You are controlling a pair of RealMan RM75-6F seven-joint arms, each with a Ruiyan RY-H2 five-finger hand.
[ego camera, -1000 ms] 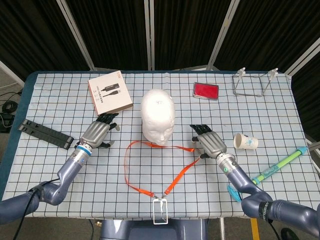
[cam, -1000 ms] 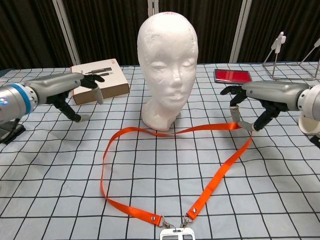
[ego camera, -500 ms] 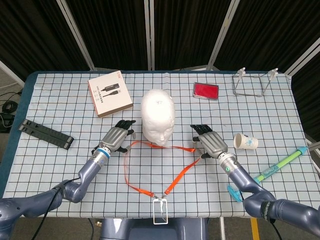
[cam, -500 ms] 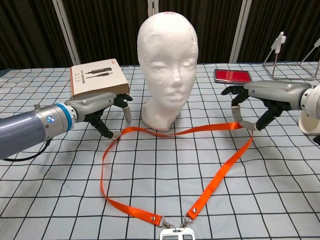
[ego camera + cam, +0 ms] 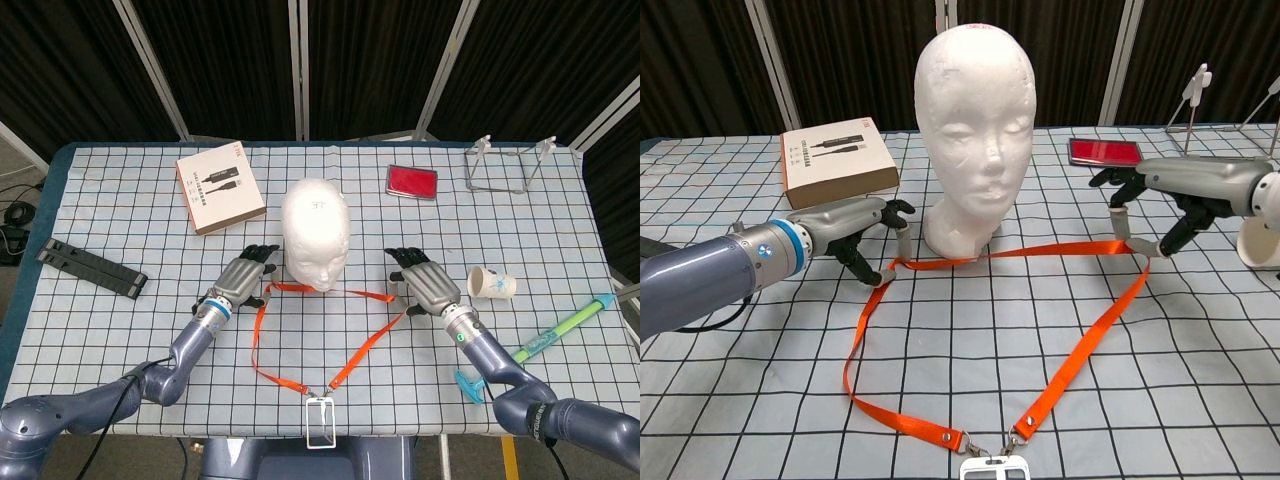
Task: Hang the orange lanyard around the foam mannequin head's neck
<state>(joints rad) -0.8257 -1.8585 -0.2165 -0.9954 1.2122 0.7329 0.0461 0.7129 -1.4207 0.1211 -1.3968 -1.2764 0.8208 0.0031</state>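
Observation:
The white foam mannequin head point(image 5: 315, 235) point(image 5: 975, 130) stands upright at the table's middle, facing me. The orange lanyard point(image 5: 350, 360) point(image 5: 1080, 350) lies in front of it, its clear badge holder point(image 5: 320, 425) at the near edge. My left hand point(image 5: 243, 281) point(image 5: 862, 232) pinches the strap's left corner beside the head's base. My right hand point(image 5: 425, 285) point(image 5: 1165, 200) pinches the right corner. Between the two hands the strap runs taut in front of the neck base, slightly off the cloth.
A boxed cable point(image 5: 220, 187) lies back left and a black folded stand point(image 5: 92, 268) at the far left. A red case point(image 5: 411, 181) and a wire rack point(image 5: 508, 165) sit at the back right. A paper cup point(image 5: 492, 284) and a long blue-green tube with a T-shaped handle lie to the right.
My left hand has moved right from beside the box to the lanyard and taken hold of its left corner. The strap between the hands has straightened. My right hand has shifted slightly right.

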